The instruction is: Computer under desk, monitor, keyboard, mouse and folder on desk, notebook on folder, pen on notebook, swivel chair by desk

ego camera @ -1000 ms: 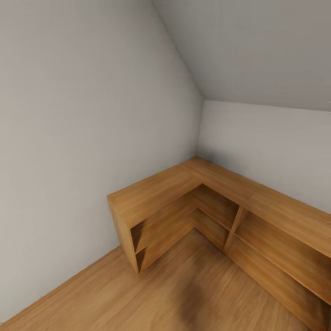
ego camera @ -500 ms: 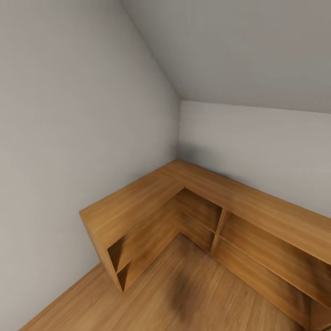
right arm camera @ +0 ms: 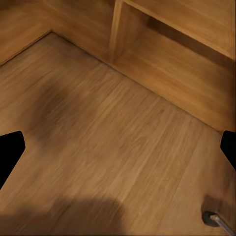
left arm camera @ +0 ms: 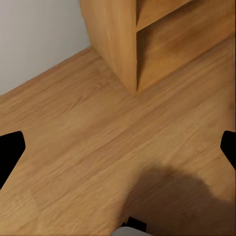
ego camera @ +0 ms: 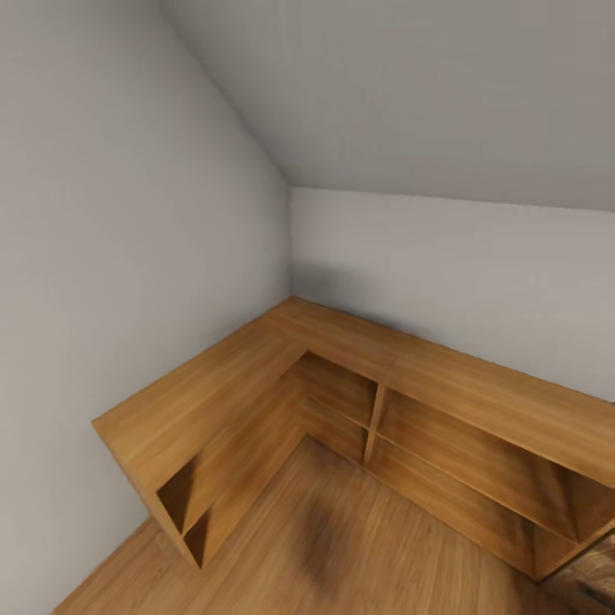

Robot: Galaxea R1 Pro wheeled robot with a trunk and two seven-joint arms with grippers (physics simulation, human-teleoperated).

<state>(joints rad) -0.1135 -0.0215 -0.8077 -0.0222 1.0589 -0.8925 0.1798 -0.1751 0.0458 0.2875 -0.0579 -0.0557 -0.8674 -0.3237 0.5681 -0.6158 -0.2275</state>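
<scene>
Beside the L-shaped corner shelf (ego camera: 256, 376), bare wood floor (ego camera: 384, 547); both fingers spread wide, holding nothing

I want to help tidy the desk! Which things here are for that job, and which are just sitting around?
For the job:
- left gripper, open, holding nothing
- right gripper, open, holding nothing

Just there:
- wooden corner shelf unit, with nothing on its top
- wooden floor
- grey walls
</scene>
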